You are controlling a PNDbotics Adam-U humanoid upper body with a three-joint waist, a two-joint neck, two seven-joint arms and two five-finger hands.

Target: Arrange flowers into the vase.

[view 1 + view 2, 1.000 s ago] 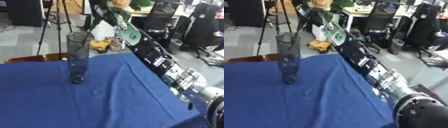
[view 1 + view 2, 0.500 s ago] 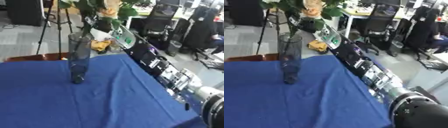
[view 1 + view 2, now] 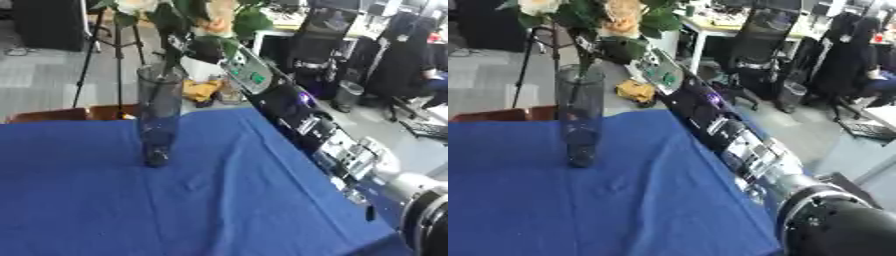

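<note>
Right arm: stretched diagonally to the far side. Right robot hand (image 3: pixel 206 50): closed round pale, green-leaved flowers (image 3: pixel 213 12), stems entering tall clear glass vase (image 3: pixel 160 116) upright on blue-clothed table (image 3: pixel 105 210).

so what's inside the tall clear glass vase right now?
Green stems reach just into the mouth of the tall clear glass vase; the peach and white flowers sit above. The right hand is visible below the leaves.

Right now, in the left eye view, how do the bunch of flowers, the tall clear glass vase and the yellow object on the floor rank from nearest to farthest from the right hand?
1. Bunch of pale flowers with green leaves: at the right hand, top of view.
2. Tall clear glass vase: just left of the hand and below it, on the blue tablecloth.
3. Yellow object: on the floor beyond the table, farthest.
</note>
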